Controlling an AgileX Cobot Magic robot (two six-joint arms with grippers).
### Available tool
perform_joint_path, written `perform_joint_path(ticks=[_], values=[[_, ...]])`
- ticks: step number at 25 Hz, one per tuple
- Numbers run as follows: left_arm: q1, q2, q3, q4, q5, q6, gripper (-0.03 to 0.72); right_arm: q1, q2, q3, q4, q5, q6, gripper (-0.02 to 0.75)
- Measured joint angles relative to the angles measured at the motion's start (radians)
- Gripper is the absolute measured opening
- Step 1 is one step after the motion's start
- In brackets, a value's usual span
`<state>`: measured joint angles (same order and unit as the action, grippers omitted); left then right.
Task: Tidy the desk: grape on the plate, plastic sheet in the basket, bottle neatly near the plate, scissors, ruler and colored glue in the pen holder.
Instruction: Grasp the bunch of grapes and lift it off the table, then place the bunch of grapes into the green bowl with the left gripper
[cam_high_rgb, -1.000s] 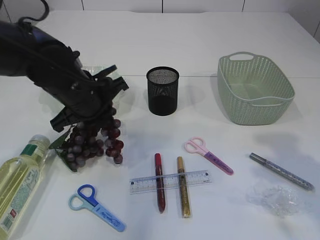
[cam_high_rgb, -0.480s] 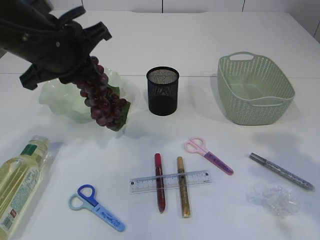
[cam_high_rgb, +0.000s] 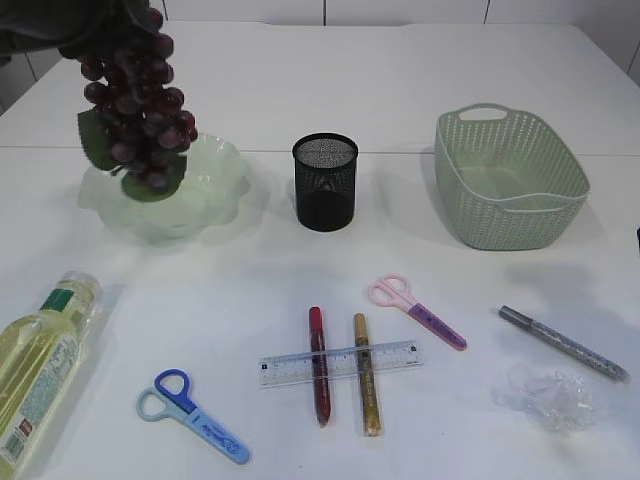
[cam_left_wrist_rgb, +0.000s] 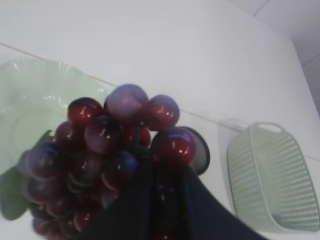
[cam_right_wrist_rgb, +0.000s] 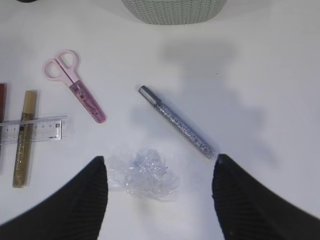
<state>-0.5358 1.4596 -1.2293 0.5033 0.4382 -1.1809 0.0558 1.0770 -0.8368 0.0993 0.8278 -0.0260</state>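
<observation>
White table (cam_high_rgb: 300, 70) surface carries all items under even light. Left gripper (cam_left_wrist_rgb: 157, 200) has its jaws narrowed on the stem of the grape bunch (cam_high_rgb: 133, 110), which hangs clear of the table in front of the pale green scalloped plate (cam_high_rgb: 215, 195) at the left rear; in the left wrist view the fruit hides most of the jaws. Right gripper (cam_right_wrist_rgb: 160, 185) hangs with jaws wide and holding nothing above the crumpled plastic sheet (cam_high_rgb: 545, 397) at the right front. Black mesh pen holder (cam_high_rgb: 325, 182) stands upright at centre rear, well apart from the green woven basket (cam_high_rgb: 510, 180) at the right rear. Bottle (cam_high_rgb: 38, 368) of yellow liquid lies on its side at the left front edge. Blue scissors (cam_high_rgb: 193, 415) lie near it toward the centre; pink scissors (cam_high_rgb: 416, 311) lie right of centre. Clear ruler (cam_high_rgb: 340, 363) lies across the red glue pen (cam_high_rgb: 319, 365) and the gold glue pen (cam_high_rgb: 366, 372), touching both. Silver glue pen (cam_high_rgb: 563, 342) lies apart at the right, just behind the plastic sheet.
</observation>
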Motion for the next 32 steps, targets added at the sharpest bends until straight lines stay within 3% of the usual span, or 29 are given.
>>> perform_joint_path(ticks=[10,17,28,30,32], values=[[0.158,0.154,-0.19,0.077,-0.089,0.0,0.056,0.002,0.005,0.0,0.024,-0.004,0.0,0.512],[0.18,0.361,-0.302,0.142,-0.154,0.0,0.056,0.002,0.005,-0.002,0.03,0.031,0.0,0.512],[0.225,0.567,-0.315,0.18,-0.229,0.0,0.057,0.002,0.005,-0.002,0.03,0.049,-0.002,0.512],[0.227,0.567,-0.315,0.199,-0.213,0.0,0.076,0.002,0.005,-0.002,0.03,0.049,-0.002,0.512],[0.227,0.567,-0.317,0.203,-0.194,0.0,0.154,0.002,0.005,-0.002,0.03,0.049,-0.002,0.512]])
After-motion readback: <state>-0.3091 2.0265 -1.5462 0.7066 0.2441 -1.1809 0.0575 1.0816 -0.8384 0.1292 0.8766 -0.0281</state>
